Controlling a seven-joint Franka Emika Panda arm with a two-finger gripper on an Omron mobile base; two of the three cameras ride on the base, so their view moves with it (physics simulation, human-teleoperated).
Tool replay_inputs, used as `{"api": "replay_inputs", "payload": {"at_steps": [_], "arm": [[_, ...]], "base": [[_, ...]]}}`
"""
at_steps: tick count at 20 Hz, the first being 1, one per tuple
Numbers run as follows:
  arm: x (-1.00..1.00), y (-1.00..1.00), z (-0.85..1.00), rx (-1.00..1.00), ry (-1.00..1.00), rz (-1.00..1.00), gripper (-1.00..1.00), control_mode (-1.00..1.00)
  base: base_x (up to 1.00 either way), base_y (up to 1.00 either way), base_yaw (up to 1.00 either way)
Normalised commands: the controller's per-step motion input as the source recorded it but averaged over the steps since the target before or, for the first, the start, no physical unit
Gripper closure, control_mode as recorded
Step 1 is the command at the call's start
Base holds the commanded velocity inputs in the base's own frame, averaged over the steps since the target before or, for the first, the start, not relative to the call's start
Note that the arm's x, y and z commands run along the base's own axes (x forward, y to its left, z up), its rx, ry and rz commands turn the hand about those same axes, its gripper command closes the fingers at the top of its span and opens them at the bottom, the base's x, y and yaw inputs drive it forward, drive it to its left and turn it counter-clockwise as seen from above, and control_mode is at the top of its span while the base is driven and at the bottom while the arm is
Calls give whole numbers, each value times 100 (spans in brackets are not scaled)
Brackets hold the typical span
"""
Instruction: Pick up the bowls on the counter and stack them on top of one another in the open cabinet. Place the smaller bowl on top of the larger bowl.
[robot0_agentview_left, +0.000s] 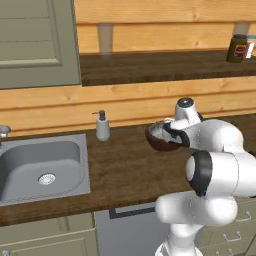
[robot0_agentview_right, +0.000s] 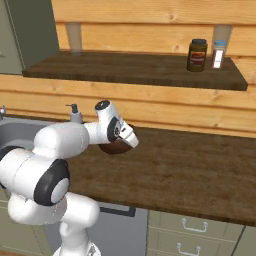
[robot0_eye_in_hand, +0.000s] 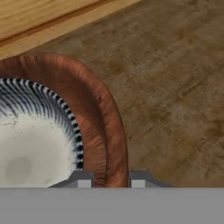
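While the small pale grey ribbed bowl (robot0_eye_in_hand: 30, 144) nests inside it at the hand view's lower left, the glossy reddish-brown wooden bowl (robot0_eye_in_hand: 103, 118) on the dark wood-grain tabletop (robot0_eye_in_hand: 175, 87) has its rim clamped between the gripper (robot0_eye_in_hand: 110, 181) fingertips.

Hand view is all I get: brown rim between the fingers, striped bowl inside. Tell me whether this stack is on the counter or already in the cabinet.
Observer: On the counter. The larger bowl sits right of the soap dispenser, below the open cabinet.
Operator: Report what is on that shelf.
Observer: A dark jar and a small white container stand at its right end.
Operator: Confirm the smaller bowl.
Observer: The smaller bowl shows pale inside the brown one, beside the gripper.
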Motion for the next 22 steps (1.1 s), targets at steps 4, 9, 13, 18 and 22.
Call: {"api": "replay_inputs", "payload": {"at_steps": [4, 9, 13, 18, 22], "arm": [[-100, -35, 100, 5, -32, 0, 100, -100], [-100, -35, 100, 7, -32, 0, 100, -100], [-100, -31, 100, 11, -29, 0, 100, -100], [-100, -34, 100, 12, -19, 0, 100, -100], [-96, -24, 100, 14, -13, 0, 100, -100]], "base": [[0, 0, 0], [0, 0, 0], [0, 0, 0], [0, 0, 0], [0, 0, 0]]}}
